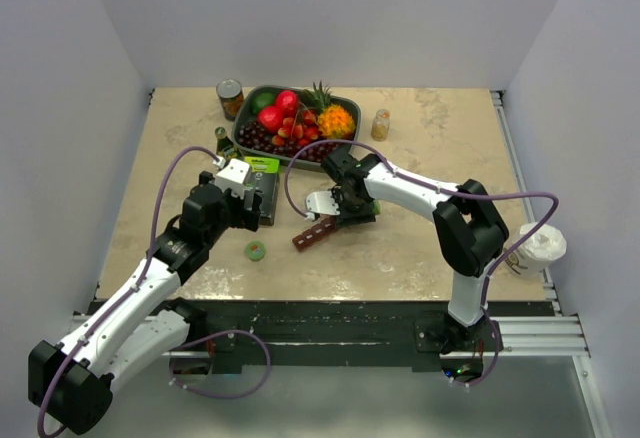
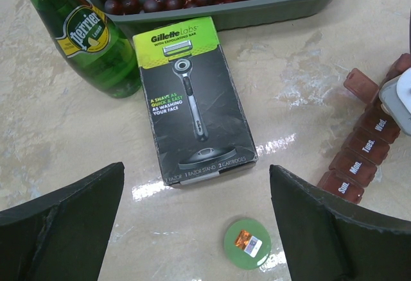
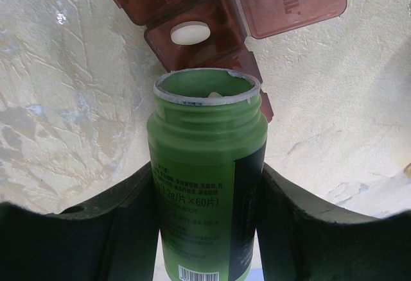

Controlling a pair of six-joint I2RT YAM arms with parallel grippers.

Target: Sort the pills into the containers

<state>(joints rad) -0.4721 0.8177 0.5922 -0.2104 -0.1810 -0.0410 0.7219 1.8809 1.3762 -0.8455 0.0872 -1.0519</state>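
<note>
Currently: right gripper [image 3: 207, 194] clamped on a green pill bottle [image 3: 205, 133], top off, mouth tipped toward the pill organiser [image 1: 316, 233]. That organiser lies mid-table, right of the black-and-green razor box [image 2: 192, 101] and nearer than the fruit tray [image 1: 240, 128]. One compartment's lid [image 3: 292, 2] is flipped open, a white pill [image 3: 190, 34] resting inside; the bottle mouth sits just right of it. Left gripper [image 2: 196, 172] spread wide, holding nothing, hovering over the box's near end. Close by on the table lies a green cap [image 2: 247, 242].

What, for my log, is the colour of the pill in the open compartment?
White pill; clearest in the right wrist view.
</note>
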